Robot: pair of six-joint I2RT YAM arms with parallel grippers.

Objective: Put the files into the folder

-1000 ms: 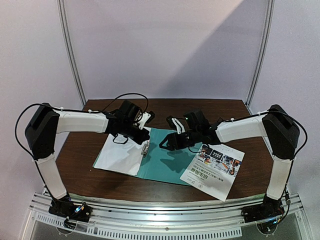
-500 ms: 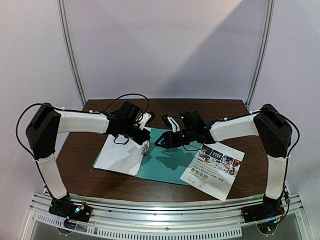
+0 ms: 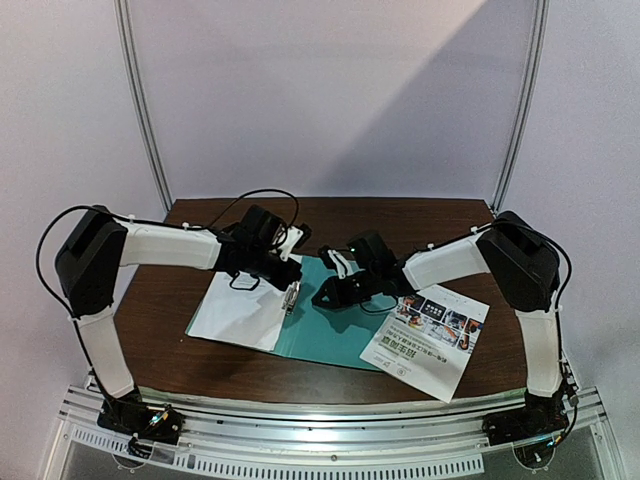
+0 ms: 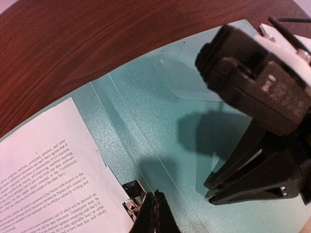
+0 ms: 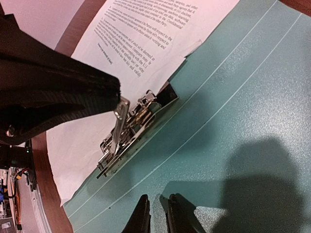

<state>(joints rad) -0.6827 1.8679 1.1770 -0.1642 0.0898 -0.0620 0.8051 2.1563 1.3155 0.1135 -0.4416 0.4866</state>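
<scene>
The teal folder [image 3: 335,325] lies open and flat mid-table. A white file with black text [image 3: 235,310] rests on its left half, one edge at the metal clip [image 5: 133,128]. The clip's lever [image 5: 118,124] stands upright, its top end pinched in my left gripper [image 4: 154,198], which is shut on it. My right gripper [image 5: 158,200] hovers low over the folder's bare right half [image 5: 233,97], just right of the clip. Its jaws stand only a narrow slit apart with nothing between them. The colour-photo file [image 3: 427,340] lies at the right, overlapping the folder's edge.
A clear pocket [image 4: 187,80] is stuck to the folder's inner face. The dark wooden table [image 3: 170,340] ends close behind the folder, with a grey wall and two metal poles [image 3: 140,100] beyond. An aluminium rail [image 3: 330,435] runs along the near edge.
My right arm has swung left across the folder toward the clip, and its jaws have narrowed from about half open to a slit. The left gripper has stayed on the lever.
</scene>
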